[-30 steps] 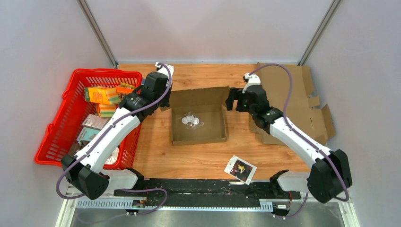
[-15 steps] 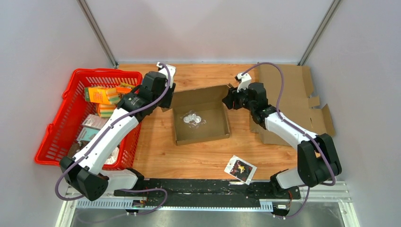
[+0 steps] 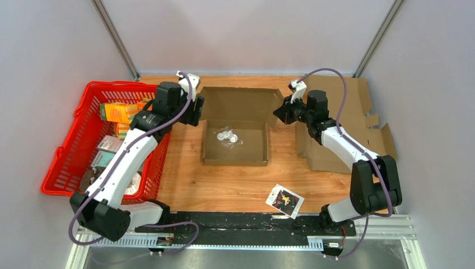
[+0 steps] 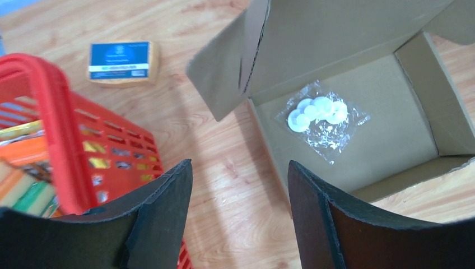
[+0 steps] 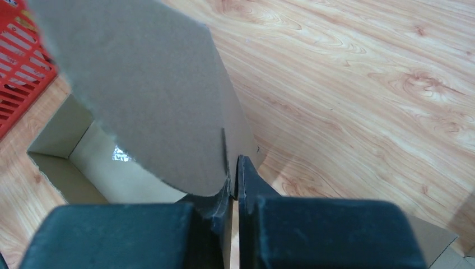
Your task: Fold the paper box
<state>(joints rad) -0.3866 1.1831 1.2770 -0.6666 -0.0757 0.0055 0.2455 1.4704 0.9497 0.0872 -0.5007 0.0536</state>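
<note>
1. two grippers sit at the far corners of the paper box (image 3: 246, 150). the box lies in the middle of the table (image 3: 224, 185), between the arms.
2. the left gripper (image 3: 196, 109) is just beside the far left corner. in its own camera the left flap (image 4: 219, 81) is ahead of the fingers, not between them.
3. its jaws are wide apart and hold nothing.
4. the right gripper (image 3: 280, 114) is at the far right corner. its jaws are almost closed, with only a thin slit, and they pinch the edge of the right flap (image 5: 145, 89).
5. the box is brown card and open on top. its big lid (image 3: 241, 103) stands up at the far side, and low walls go round the floor.
6. a clear bag (image 3: 227, 136) of white round pieces lies on the box floor, near the lid.
7. a red basket (image 3: 67, 162) sits to the left of the box.
</note>
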